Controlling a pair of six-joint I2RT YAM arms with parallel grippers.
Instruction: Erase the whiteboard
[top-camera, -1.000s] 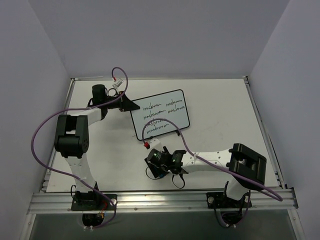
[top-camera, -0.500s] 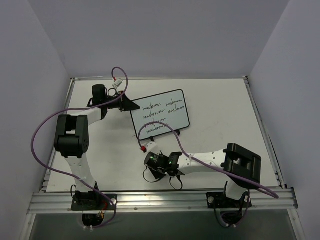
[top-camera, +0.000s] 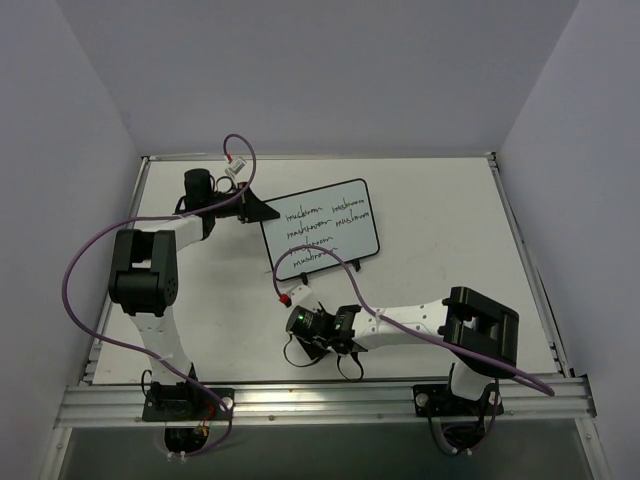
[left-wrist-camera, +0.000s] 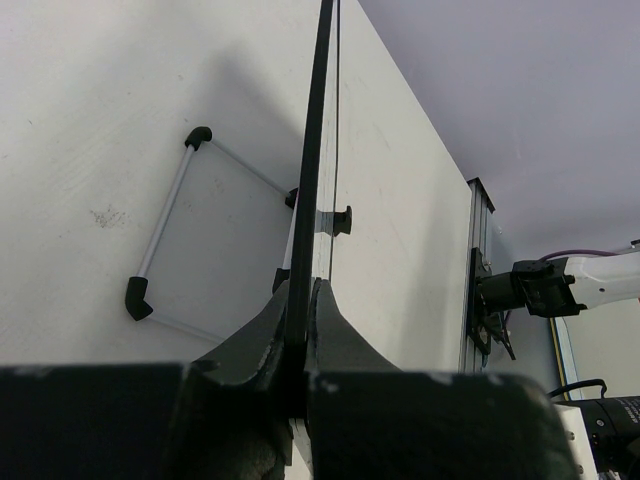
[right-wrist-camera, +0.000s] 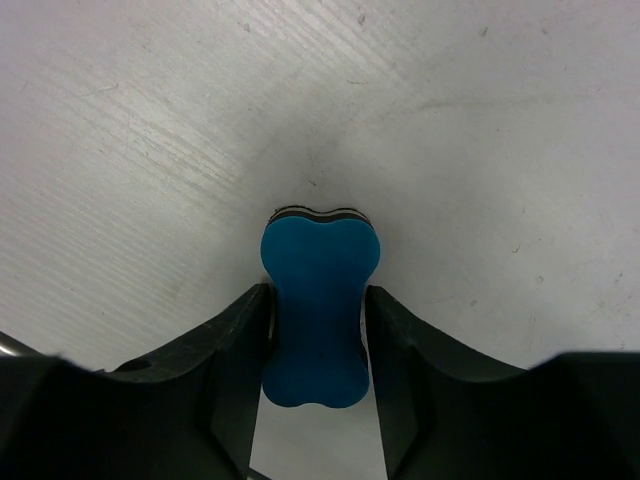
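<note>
Since a second ago, the right gripper (right-wrist-camera: 317, 335) has barely moved in the top view. Its fingers are around the blue bone-shaped eraser (right-wrist-camera: 320, 262), over the white tabletop (right-wrist-camera: 480, 150). At 12 o'clock from it sits the whiteboard (top-camera: 325, 228) with black handwriting. The left gripper (left-wrist-camera: 303, 300) pinches the board's 9 o'clock edge. Pale walls (top-camera: 330, 70) surround the table.

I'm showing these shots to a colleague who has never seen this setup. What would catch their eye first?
The whiteboard at mid-table stands out, covered in black handwriting and held by one edge in the left gripper. Nearer the arm bases, the right gripper has its fingers on both sides of a blue bone-shaped eraser on the white table.
</note>
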